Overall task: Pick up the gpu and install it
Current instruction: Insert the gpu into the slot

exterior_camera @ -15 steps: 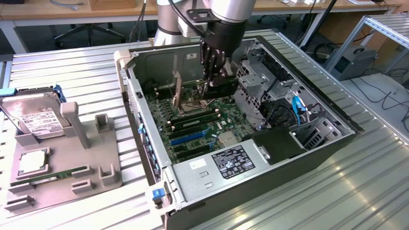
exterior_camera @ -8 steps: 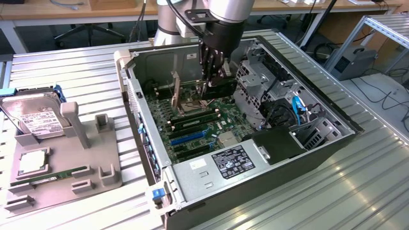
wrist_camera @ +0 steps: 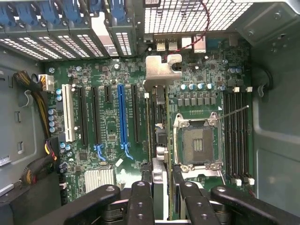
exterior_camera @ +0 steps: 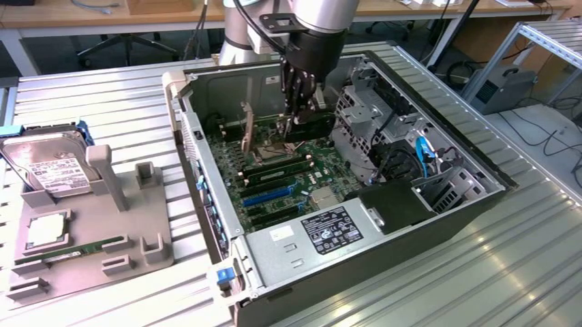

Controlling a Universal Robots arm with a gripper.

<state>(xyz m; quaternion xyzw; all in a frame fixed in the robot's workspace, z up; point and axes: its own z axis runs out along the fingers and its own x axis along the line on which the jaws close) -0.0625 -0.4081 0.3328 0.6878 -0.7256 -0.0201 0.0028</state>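
The gpu (exterior_camera: 307, 127) is a black card with a silver bracket. It hangs upright inside the open computer case (exterior_camera: 195, 146), just above the green motherboard (exterior_camera: 272, 187). My gripper (exterior_camera: 301, 114) reaches down from above and is shut on the card's upper edge. In the wrist view the gpu (wrist_camera: 160, 136) shows edge-on between my black fingers (wrist_camera: 140, 199). Its silver bracket (wrist_camera: 162, 70) lies toward the case's rear slot openings. The card stands over the board between the blue slot (wrist_camera: 122, 117) and the empty processor socket (wrist_camera: 198, 145). I cannot tell whether its edge touches a slot.
A grey tray (exterior_camera: 136, 225) at the exterior view's left holds a hard drive (exterior_camera: 50, 170), a processor (exterior_camera: 46, 231) and a green memory stick (exterior_camera: 78, 250). Inside the case, a metal drive cage (exterior_camera: 364, 112) and cables (exterior_camera: 423, 157) crowd the exterior view's right. The power supply (exterior_camera: 314, 235) sits at the front.
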